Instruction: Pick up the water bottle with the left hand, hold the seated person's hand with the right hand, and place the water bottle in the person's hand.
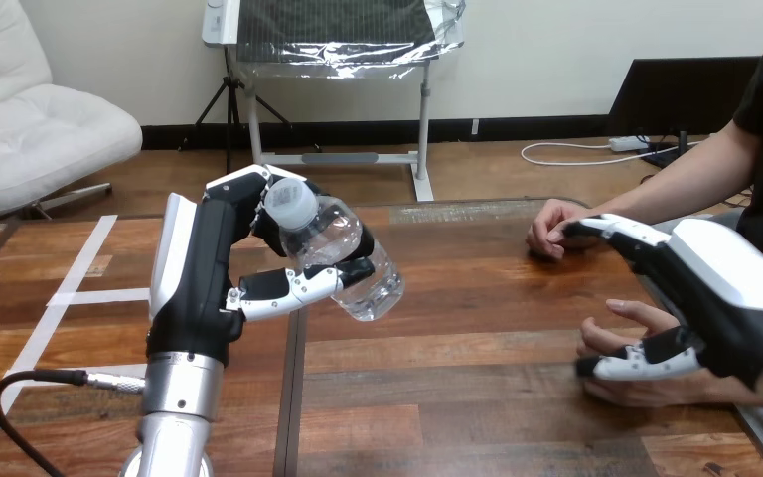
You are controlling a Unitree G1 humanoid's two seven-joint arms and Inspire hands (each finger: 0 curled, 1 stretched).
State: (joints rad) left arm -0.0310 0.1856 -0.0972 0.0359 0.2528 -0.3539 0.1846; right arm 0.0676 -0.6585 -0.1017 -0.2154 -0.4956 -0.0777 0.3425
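Gripping water bottle (330, 237) — left fingers (293, 287) curled

A wooden table (477, 397) of reddish-brown planks fills the lower two thirds of the frame. A dark seam (291, 417) runs up from the bottom edge, left of centre, splitting the top into two parts. At the left a long strip of white tape (48, 318) slants from upper right to lower left (flat on the wood). A shorter strip (99, 296) branches off it to the right, level across the planks.
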